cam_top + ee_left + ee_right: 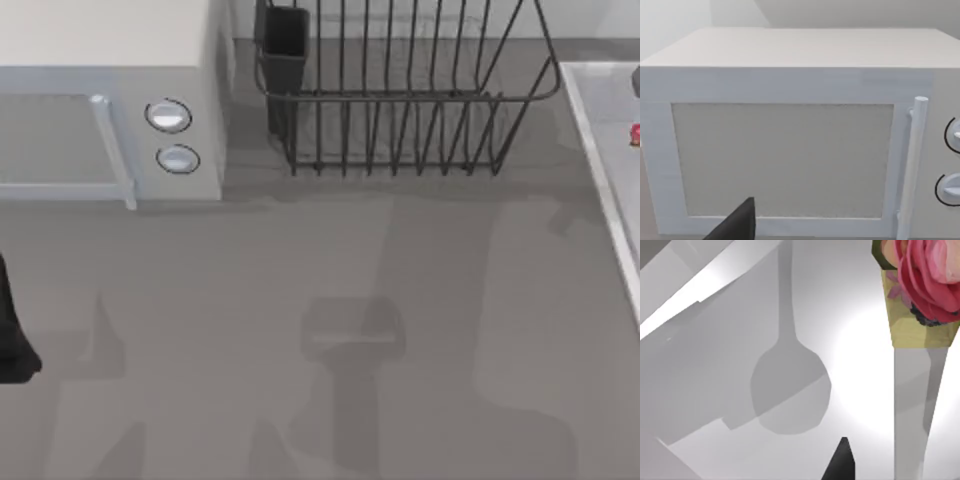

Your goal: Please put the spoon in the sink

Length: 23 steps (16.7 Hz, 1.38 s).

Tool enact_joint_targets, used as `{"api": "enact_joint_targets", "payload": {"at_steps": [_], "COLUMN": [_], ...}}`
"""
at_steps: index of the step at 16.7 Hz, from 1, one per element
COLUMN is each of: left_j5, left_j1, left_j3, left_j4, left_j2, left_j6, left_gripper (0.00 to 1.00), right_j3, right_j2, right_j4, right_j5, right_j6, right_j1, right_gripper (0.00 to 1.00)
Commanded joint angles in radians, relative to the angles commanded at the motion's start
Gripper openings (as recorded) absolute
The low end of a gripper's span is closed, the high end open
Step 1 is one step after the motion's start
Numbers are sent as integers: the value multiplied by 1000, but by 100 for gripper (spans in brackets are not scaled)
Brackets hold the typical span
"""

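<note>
- Grey counter (330, 300) makes up the work surface; we count several soft shadows across it.
- One white microwave (110, 100) stands at the back left. It has two round knobs (168, 116) and one bar handle (912, 165) beside its closed door.
- One dark wire dish rack (400, 90) stands at the back centre, with one dark cup (285, 45) in its left end.
- One sink (600, 170) lies at the right edge of the table, its pale raised rim standing lighter than the counter.
- One spoon (910, 385) is at the sink, as the right wrist view shows: a pale strip topped by a yellow patch with a pink rose. It stands over the basin floor (865, 365), and one spoon-shaped shadow falls apart from it.
- One small pink spot lies over the sink at the right edge of the top view.
- Right gripper (842, 462): one dark tip shows near the spoon. We cannot tell its state or whether it holds the spoon.
- Left arm (12, 335) sits at the left edge of the table. The left gripper (740, 225) faces the microwave door; we cannot tell its state.
</note>
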Motion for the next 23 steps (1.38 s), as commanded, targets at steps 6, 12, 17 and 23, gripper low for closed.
{"api": "enact_joint_targets", "payload": {"at_steps": [6,12,17,23], "left_j5": [0,0,0,0], "left_j1": [0,0,0,0], "left_j3": [0,0,0,0], "left_j4": [0,0,0,0], "left_j2": [0,0,0,0], "left_j6": [0,0,0,0], "left_gripper": [100,100,100,100], "right_j3": [-7,-7,-7,-7], "right_j2": [-3,-3,-3,-3], "right_j4": [7,7,7,7], "right_j5": [0,0,0,0], "right_j6": [0,0,0,0], "right_j1": [0,0,0,0], "right_gripper": [15,60,98,100]}}
